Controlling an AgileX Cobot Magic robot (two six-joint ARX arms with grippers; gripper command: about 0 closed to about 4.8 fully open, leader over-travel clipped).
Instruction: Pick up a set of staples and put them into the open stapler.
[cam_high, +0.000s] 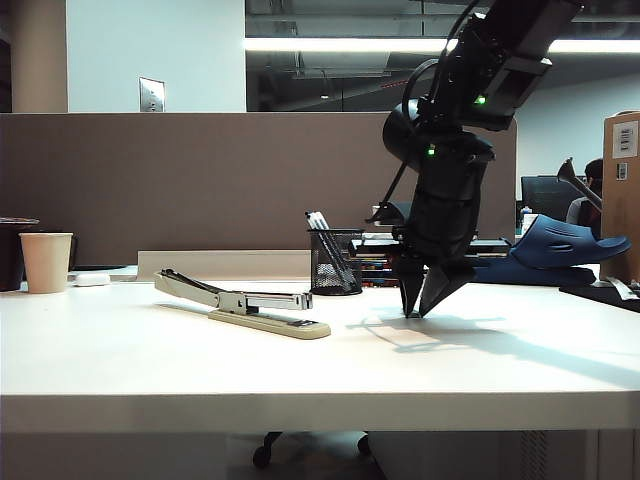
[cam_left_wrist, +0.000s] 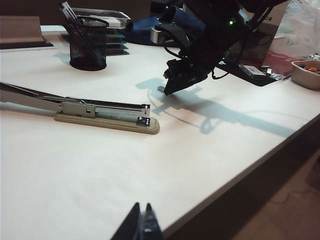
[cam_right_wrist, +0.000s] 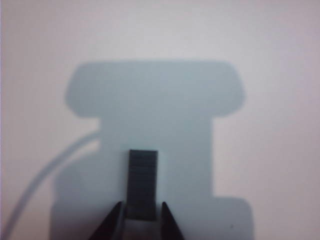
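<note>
You are seeing the set of staples, a small dark ribbed bar, lying on the bench. Your right tool is closing around it; your left tool is sitting closed, well apart from the stapler.

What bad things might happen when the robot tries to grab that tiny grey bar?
1. The right gripper has its fingertips around only one end of the set of staples, so the bar might tilt or slip out when lifted.
2. The fingertips are right at the table, so they might scrape it.
3. The stapler has a slim open channel, so the bar might miss it.
</note>
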